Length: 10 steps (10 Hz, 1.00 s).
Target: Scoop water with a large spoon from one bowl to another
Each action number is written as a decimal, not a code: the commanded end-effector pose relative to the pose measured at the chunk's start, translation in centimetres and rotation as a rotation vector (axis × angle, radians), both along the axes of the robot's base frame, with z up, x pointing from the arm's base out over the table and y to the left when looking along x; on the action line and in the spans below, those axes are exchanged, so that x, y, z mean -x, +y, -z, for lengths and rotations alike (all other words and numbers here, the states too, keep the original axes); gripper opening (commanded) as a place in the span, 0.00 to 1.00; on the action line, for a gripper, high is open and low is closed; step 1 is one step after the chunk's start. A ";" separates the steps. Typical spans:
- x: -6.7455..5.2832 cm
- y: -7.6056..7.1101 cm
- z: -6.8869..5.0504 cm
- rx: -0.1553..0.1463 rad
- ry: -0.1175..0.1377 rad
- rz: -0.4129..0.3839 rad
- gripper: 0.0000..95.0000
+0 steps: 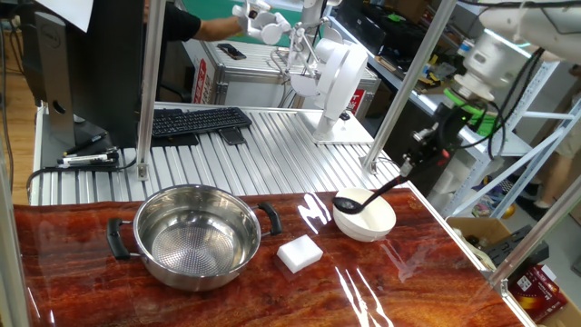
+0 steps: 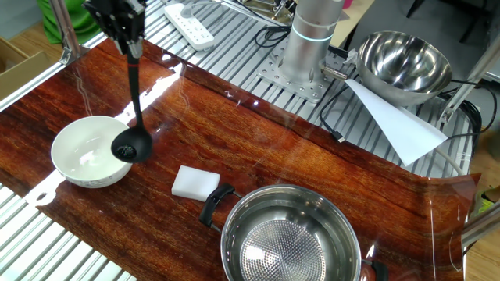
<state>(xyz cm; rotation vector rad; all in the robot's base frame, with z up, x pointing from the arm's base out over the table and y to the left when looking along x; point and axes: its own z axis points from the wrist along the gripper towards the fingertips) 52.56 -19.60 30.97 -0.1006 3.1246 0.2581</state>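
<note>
In one fixed view, the gripper (image 1: pixel 411 163) is seen at the right, pointing down, its jaws closed on the top end of the thin handle of the large spoon (image 1: pixel 349 204). From the grip the handle slants down and to the left, and the black cup is held below the gripper — just over the near-left part of the white bowl (image 1: pixel 372 222). The steel pot (image 1: pixel 197 236) is found well to the left of the gripper, lower in the picture, with a white block (image 1: pixel 300 253) between pot and bowl.

In the other fixed view, the gripper (image 2: pixel 130 43) is seen at the top left, clamped on the handle, which hangs almost straight down. The cup lies directly beneath it at the right rim of the white bowl (image 2: pixel 78 152) — whether it touches cannot be told. The steel pot (image 2: pixel 289 238) sits far down and to the right.
</note>
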 end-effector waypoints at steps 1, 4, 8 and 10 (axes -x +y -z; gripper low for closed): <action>-0.3 1.4 -0.9 0.029 0.021 0.010 0.00; -0.3 3.2 -1.6 0.048 0.033 0.034 0.00; 0.2 6.2 -2.6 0.070 0.045 0.081 0.00; 1.0 8.0 -2.7 0.075 0.044 0.116 0.00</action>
